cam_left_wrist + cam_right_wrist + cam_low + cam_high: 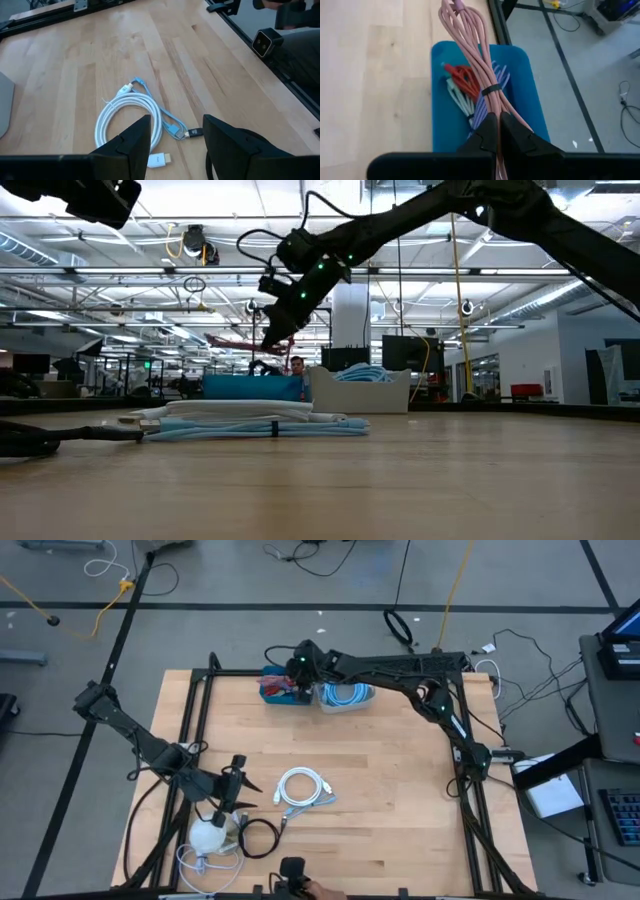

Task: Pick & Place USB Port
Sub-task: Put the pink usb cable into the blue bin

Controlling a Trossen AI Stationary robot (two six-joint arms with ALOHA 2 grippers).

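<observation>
My right gripper [498,125] reaches over the table's far edge and hangs above the blue bin [522,85], shut on a pink cable bundle [475,55] tied with a black band. Red, teal and purple cables [465,85] lie inside the bin [272,690]. My left gripper [175,142] hovers open near the table's near left part [235,782], well above the table and to the left of a coiled white cable [127,112] and a light blue USB cable [172,127] lying flat on the wood. My right gripper pinches the pink bundle between its two fingers near the middle [494,106], just past the black band [491,90]. The fingers lie along the bundle. In the low view the bundle [240,342] hangs clear above the blue bin [250,387].
A white bin [345,697] with light blue cables stands right of the blue bin. A white round thing [210,835] and a black cable [258,838] lie at the near left corner. Black rails [470,790] frame the table's sides. Bare wood spans the middle [390,780].
</observation>
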